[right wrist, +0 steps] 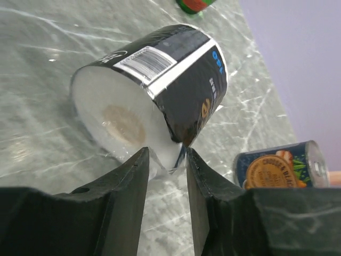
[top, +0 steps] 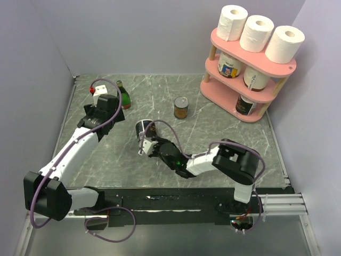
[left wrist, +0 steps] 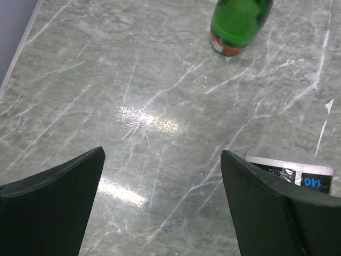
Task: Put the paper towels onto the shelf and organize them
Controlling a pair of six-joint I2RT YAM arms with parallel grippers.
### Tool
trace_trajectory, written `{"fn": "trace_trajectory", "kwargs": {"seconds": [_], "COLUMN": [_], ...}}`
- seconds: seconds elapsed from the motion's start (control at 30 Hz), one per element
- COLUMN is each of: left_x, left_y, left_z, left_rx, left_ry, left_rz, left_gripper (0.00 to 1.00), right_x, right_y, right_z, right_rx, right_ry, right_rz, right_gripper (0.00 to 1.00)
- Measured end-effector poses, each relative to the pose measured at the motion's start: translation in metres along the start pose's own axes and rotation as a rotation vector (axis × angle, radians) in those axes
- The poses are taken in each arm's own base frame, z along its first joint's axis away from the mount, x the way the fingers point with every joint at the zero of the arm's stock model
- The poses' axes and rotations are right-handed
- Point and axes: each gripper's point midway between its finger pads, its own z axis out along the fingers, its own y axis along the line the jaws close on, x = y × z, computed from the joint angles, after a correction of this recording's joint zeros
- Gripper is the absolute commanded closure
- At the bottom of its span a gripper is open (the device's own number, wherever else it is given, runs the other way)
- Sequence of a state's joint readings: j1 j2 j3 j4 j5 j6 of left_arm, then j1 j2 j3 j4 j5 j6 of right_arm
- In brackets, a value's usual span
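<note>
Three white paper towels (top: 233, 22) (top: 256, 33) (top: 284, 44) stand in a row on the top board of the pink shelf (top: 250, 57) at the back right. My right gripper (top: 145, 145) is mid-table; in the right wrist view its jaws (right wrist: 166, 157) pinch the plastic edge of a black-wrapped roll (right wrist: 160, 80) lying on its side on the table (top: 144, 128). My left gripper (top: 112, 106) is open and empty over bare table (left wrist: 162, 181), near the green bottle.
A green bottle (top: 123, 95) (left wrist: 238, 24) stands at the back left. A can (top: 181, 107) stands mid-table, also visible in the right wrist view (right wrist: 279, 165). Labelled containers (top: 230, 65) (top: 256, 79) (top: 245, 105) fill the shelf's lower tiers. Walls enclose the table.
</note>
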State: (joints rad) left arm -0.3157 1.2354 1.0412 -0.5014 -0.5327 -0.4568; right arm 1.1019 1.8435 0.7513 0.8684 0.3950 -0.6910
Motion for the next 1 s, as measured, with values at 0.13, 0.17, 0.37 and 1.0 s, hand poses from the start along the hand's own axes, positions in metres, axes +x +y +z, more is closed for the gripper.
{"fn": "trace_trajectory", "kwargs": {"seconds": [0.13, 0.17, 0.37, 1.0], "left_x": [0.003, 0.004, 0.013, 0.054], "left_y": [0.002, 0.002, -0.011, -0.051], "left_z": [0.003, 0.004, 0.014, 0.075], "left_rx": [-0.015, -0.017, 0.074, 0.222], "left_ry": [0.010, 0.013, 0.079, 0.388], "left_rz": [0.006, 0.007, -0.033, -0.107], "left_gripper": [0.04, 0.04, 0.02, 0.03], "right_x": [-0.011, -0.017, -0.031, -0.017], "right_y": [-0.003, -0.005, -0.012, 0.019], "right_z": [-0.015, -0.020, -0.032, -0.006], "right_rx": [-0.051, -0.060, -0.071, -0.118], "right_ry": [-0.015, -0.028, -0.107, -0.133], "right_rz": [0.080, 0.104, 0.139, -0.052], "right_gripper": [0.57, 0.50, 0.36, 0.11]}}
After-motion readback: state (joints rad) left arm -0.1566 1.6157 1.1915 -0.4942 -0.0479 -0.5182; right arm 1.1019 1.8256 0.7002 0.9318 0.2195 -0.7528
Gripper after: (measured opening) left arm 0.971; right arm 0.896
